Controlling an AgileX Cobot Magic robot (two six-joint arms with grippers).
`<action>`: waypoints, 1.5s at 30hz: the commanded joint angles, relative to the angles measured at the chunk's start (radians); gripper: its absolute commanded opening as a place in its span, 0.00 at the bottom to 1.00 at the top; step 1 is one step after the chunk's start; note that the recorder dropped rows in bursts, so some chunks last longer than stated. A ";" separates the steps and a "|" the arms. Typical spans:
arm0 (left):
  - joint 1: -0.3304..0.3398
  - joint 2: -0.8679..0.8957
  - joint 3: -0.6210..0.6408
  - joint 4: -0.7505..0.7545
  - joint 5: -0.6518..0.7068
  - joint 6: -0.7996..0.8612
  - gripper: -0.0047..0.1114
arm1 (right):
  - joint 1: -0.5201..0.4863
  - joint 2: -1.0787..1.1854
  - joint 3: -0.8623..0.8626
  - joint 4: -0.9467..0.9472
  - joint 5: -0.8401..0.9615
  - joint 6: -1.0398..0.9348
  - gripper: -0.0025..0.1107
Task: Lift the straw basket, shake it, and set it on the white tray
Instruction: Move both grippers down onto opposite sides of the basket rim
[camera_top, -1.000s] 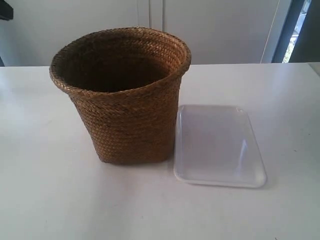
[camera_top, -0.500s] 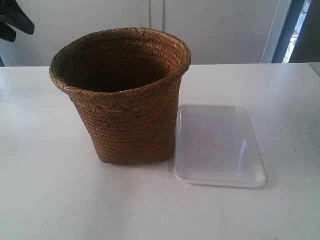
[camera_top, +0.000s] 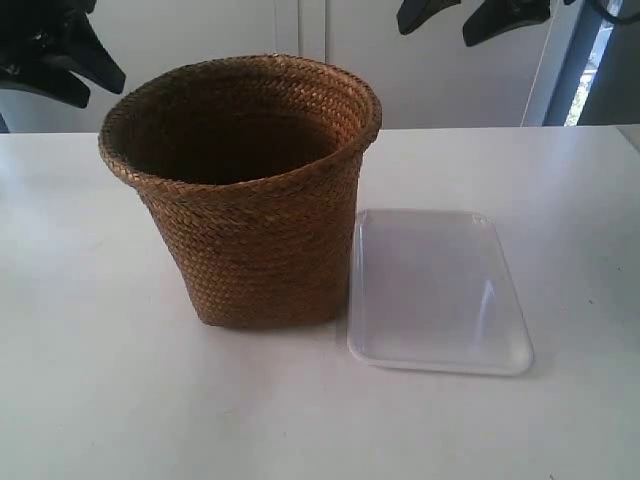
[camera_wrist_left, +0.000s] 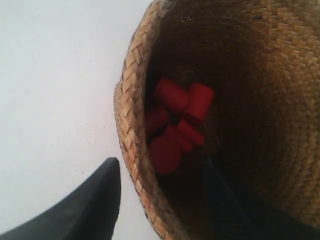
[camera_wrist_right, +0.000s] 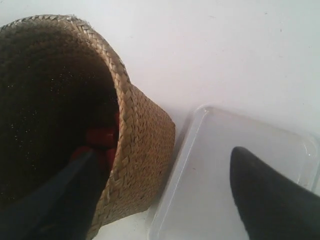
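1. Spreading across the whole scene, the white table (camera_top: 100, 400) carries both task things side by side, which keeps the transfer short.
2. The straw basket (camera_top: 250, 200) stands upright on the table with its mouth open upward. It is not yet lifted, and its base sits just beside the tray, close enough that I cannot tell whether they touch. Its flared rim looks like the natural place to pinch from above.
3. The white tray (camera_top: 435, 290) lies flat and bare, with its long side running along the basket's base. I judge that it is waiting there as the landing spot.
4. The left gripper (camera_wrist_left: 160, 165) has its jaws apart. From its own camera, one finger shows against the table outside the rim and the other against the dark inside, as if lined up to straddle the braided edge. It grips nothing.
5. The right gripper (camera_wrist_right: 165, 152) is likewise spread wide and empty. One finger is seen over the basket's inside and the other over the tray. In the exterior view both grippers hang close to the basket's rim.
6. Red pieces (camera_wrist_left: 175, 120) lie heaped at the bottom of the basket. They may be short cylinders, but the gloom makes that unsure. They are probably what the shaking is meant to stir.
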 joint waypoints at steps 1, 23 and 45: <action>-0.004 0.019 -0.008 0.021 0.015 0.011 0.52 | 0.000 -0.001 -0.007 0.020 0.003 -0.006 0.59; -0.004 0.129 -0.008 -0.039 0.015 0.052 0.52 | 0.095 0.169 -0.007 0.023 -0.017 0.075 0.68; -0.083 0.205 -0.008 -0.022 -0.034 0.071 0.52 | 0.112 0.298 -0.007 0.026 -0.004 0.099 0.52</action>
